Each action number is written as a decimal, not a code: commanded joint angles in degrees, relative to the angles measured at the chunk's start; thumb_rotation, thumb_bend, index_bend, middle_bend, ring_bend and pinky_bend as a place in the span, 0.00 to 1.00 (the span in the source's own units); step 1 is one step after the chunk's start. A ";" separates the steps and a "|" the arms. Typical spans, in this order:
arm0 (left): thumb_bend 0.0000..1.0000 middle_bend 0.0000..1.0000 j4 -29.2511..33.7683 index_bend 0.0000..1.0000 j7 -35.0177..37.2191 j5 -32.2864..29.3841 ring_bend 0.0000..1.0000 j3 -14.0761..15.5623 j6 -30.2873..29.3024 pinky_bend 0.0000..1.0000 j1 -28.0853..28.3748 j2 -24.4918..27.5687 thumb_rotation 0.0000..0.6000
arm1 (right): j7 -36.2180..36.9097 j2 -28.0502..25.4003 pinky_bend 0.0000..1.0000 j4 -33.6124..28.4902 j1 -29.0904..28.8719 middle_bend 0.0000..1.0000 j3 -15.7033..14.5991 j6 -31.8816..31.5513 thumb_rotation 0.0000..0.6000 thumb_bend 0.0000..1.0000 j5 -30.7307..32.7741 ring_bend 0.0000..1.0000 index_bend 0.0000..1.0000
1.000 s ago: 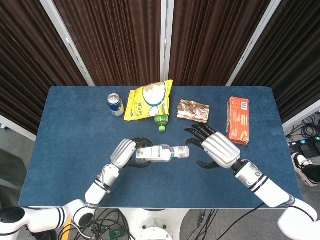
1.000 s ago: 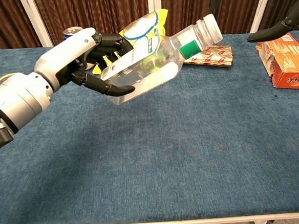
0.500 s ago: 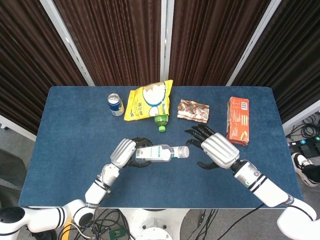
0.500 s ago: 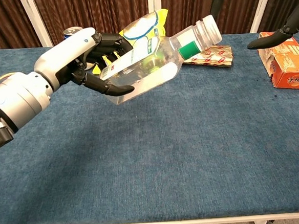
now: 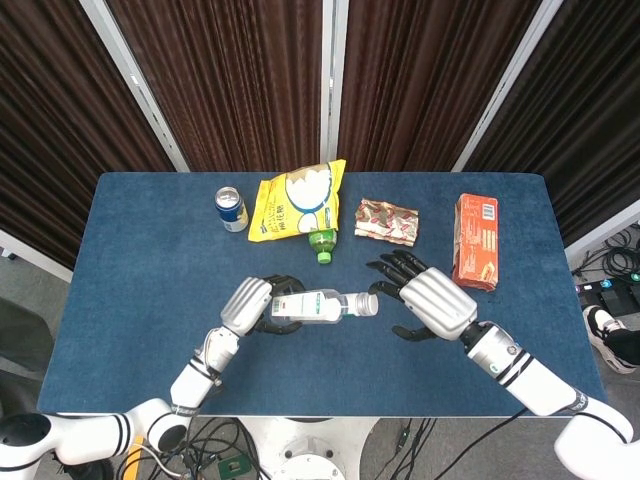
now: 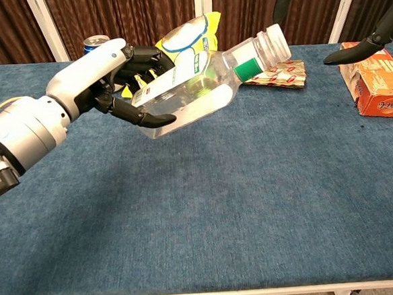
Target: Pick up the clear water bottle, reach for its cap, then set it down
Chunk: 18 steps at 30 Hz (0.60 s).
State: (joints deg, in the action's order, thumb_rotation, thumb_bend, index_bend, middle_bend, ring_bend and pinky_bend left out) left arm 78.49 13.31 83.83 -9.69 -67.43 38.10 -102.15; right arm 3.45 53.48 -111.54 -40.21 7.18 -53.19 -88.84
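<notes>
While my left hand (image 5: 247, 303) holds the clear water bottle (image 5: 322, 306) on its side above the bench (image 5: 140, 260), my right hand (image 5: 432, 303), fingers spread wide and holding nothing, has crept leftward toward the cap (image 5: 368, 303). They remain just apart, so I judge the reach is nearly finished.

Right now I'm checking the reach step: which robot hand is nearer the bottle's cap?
Right. The right robot hand is open just beside the cap, not touching it. The left robot hand grips the bottle at its far end.
</notes>
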 commanded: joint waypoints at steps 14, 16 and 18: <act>0.35 0.54 0.10 0.52 0.59 0.16 0.45 -0.42 -0.82 0.57 -0.08 -0.47 1.00 | 0.95 1.03 0.00 1.78 0.49 0.09 0.95 -2.91 1.00 0.16 -0.76 0.00 0.28; 0.35 0.54 0.22 0.52 0.83 0.28 0.45 -0.56 -1.18 0.57 -0.12 -0.60 1.00 | 0.38 1.68 0.00 2.30 0.50 0.09 1.13 -3.41 1.00 0.16 -0.85 0.00 0.28; 0.35 0.54 0.48 0.52 1.13 0.25 0.45 -0.66 -1.38 0.57 -0.19 -0.68 1.00 | -0.22 2.44 0.00 2.76 0.54 0.10 1.26 -4.01 1.00 0.16 -1.02 0.00 0.28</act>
State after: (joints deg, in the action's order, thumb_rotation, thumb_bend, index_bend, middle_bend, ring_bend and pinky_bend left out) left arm 78.94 14.41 84.08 -10.32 -68.77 37.93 -102.80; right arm 3.46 55.67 -109.00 -39.71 8.34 -57.00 -89.77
